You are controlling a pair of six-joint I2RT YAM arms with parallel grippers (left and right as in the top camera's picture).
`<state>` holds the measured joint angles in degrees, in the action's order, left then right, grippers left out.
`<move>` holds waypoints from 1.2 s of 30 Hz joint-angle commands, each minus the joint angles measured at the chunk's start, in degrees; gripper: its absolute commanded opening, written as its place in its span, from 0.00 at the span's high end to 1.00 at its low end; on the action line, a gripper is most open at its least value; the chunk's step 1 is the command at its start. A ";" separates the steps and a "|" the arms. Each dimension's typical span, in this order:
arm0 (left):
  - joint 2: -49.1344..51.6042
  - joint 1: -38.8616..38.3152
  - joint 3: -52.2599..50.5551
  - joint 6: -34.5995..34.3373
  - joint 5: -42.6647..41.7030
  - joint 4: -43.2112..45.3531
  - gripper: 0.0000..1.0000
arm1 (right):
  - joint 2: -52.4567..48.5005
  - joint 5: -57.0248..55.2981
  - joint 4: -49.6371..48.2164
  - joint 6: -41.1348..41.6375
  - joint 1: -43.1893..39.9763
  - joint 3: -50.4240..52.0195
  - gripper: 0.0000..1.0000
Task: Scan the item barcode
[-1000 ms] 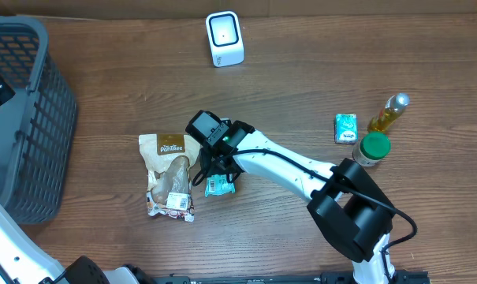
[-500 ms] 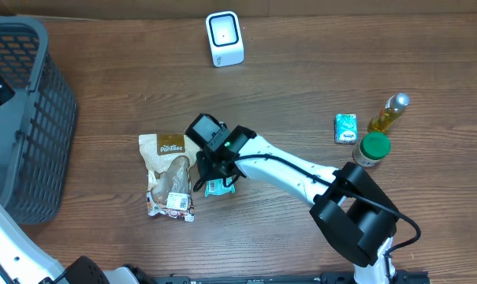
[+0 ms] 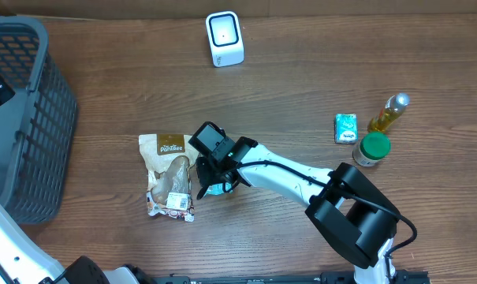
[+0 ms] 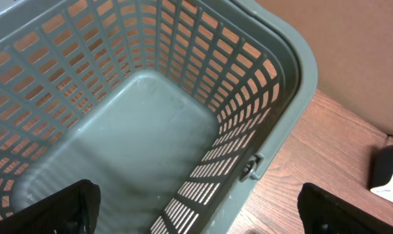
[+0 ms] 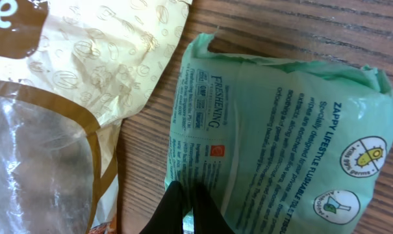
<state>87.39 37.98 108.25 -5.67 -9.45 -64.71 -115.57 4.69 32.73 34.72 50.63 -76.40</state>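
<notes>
The right end effector (image 3: 214, 170) is clenched, its black fingertips (image 5: 183, 208) meeting on the left edge of the crinkled mint-green soft-plastic wipes packet (image 5: 280, 130). Whether wrapper film is caught between them I cannot tell. The packet (image 3: 217, 188) lies near the middle of the wooden tabletop (image 3: 301, 79), just beside a tan paper-and-film bread bag (image 3: 169, 170). Only the right wrist view shows the packet's fine print. The left end effector (image 4: 196, 208) hangs fully spread over a grey lattice plastic basket (image 4: 293, 71) at the left edge.
</notes>
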 commanded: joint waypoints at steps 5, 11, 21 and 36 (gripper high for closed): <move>0.24 -0.11 -0.33 -0.35 -0.66 0.20 0.00 | 0.57 -0.04 -3.08 -0.02 0.09 3.89 0.96; 0.24 -0.11 -0.33 -0.35 -0.66 0.20 0.00 | 3.15 7.52 -1.46 -2.16 -1.29 0.74 0.96; 0.24 -0.11 -0.33 -0.35 -0.66 0.20 0.00 | 6.84 11.52 3.72 -2.16 -2.32 0.55 0.96; 0.24 -0.11 -0.33 -0.35 -0.66 0.20 0.01 | 2.34 16.00 -1.22 -1.68 -0.66 4.02 0.96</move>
<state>87.39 37.98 108.25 -5.67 -9.45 -64.71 -111.96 18.79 32.03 33.01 49.91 -72.95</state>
